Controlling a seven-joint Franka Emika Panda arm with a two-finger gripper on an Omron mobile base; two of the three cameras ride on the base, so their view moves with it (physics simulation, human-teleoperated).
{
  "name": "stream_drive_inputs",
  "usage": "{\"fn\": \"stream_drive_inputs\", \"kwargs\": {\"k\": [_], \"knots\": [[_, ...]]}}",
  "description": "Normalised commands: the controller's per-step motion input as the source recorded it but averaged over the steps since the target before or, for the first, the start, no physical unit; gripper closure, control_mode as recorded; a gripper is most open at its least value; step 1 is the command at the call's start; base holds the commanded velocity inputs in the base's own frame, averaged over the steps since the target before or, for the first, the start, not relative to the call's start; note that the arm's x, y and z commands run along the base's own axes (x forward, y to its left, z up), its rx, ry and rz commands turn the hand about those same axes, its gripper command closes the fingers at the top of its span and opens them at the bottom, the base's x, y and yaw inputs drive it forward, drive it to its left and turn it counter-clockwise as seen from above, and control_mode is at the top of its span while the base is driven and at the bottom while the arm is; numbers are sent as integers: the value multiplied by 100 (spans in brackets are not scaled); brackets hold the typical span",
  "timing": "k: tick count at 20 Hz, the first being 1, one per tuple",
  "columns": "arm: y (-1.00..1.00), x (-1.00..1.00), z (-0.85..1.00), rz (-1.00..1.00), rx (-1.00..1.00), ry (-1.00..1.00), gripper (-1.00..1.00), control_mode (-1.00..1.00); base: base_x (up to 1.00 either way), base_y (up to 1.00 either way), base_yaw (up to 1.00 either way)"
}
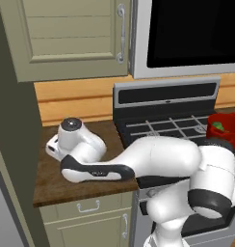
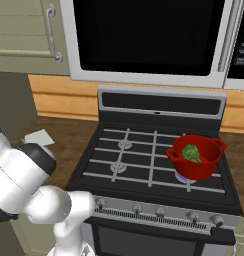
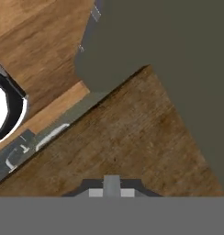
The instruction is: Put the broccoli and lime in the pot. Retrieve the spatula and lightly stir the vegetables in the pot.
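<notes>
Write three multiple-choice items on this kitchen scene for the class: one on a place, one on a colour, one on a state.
1. Where does the pot stand?
A. On the wooden counter
B. On a right-hand burner of the stove
C. Inside the microwave

2. What colour is the pot?
A. Red
B. Blue
C. Silver

3. In what state is the pot?
A. Covered with a lid
B. Tipped on its side
C. Upright and open, with the broccoli inside

Answers:
1 B: the right base view shows it on the grate over a right-hand burner.
2 A: its wall and handles are bright red.
3 C: its rim is level, it has no lid, and the green floret shows inside.
</notes>
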Motion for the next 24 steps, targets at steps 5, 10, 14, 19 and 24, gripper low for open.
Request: {"fn": "stream_drive_inputs", "kwargs": {"k": [5, 10, 14, 19, 24], "knots": [[-71, -25, 97, -46, 54, 6, 100, -100, 0, 0, 0], [-35, -10, 78, -60, 56, 2, 100, -100, 0, 0, 0], [-21, 0, 70, -69, 54, 0, 100, -100, 0, 0, 0], [-39, 0, 76, -66, 51, 3, 100, -100, 0, 0, 0], [-79, 3, 71, -47, 52, 13, 100, -100, 0, 0, 0]]}}
